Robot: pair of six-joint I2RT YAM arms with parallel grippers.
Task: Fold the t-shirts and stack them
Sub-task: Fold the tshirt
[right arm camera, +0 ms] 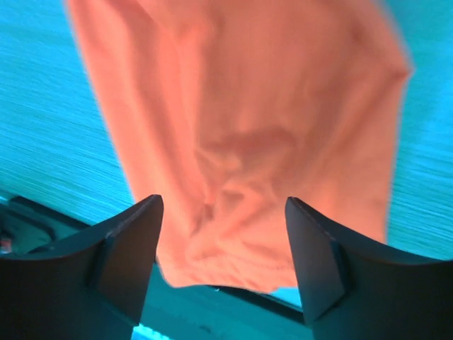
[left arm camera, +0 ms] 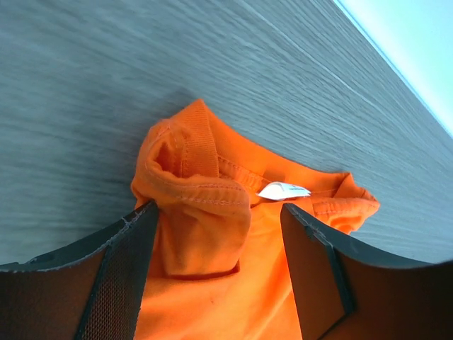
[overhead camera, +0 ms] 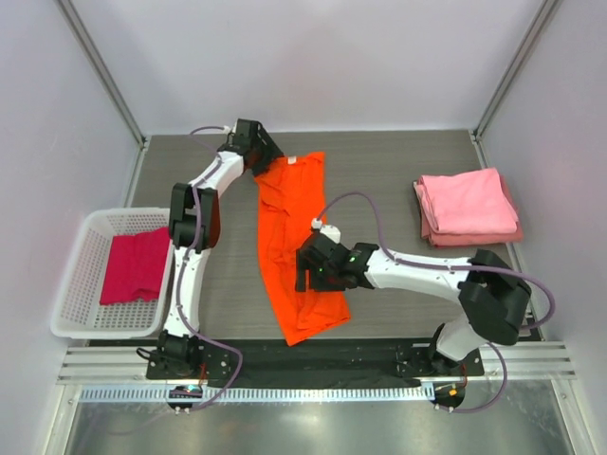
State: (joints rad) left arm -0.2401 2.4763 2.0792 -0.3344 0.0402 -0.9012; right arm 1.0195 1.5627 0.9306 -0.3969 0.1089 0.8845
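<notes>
Orange t-shirt (overhead camera: 294,248) lay in a long strip, folding unfinished. Left gripper (left arm camera: 219,216) at its collar, right gripper (right arm camera: 223,212) at its hem, both spread wide, empty. To its right, pink t-shirts (overhead camera: 468,207) folded and stacked; to its left, crimson t-shirt (overhead camera: 136,264) waited in basket (overhead camera: 74,284).

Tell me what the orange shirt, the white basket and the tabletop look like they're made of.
Orange t-shirt: soft matte knit cloth, probably cotton; it wrinkles, and the collar shows ribbing and stitched seams. Basket: white plastic, apparently, moulded as an open lattice. Tabletop: grey, matte, streaked like wood grain, possibly laminate.
</notes>
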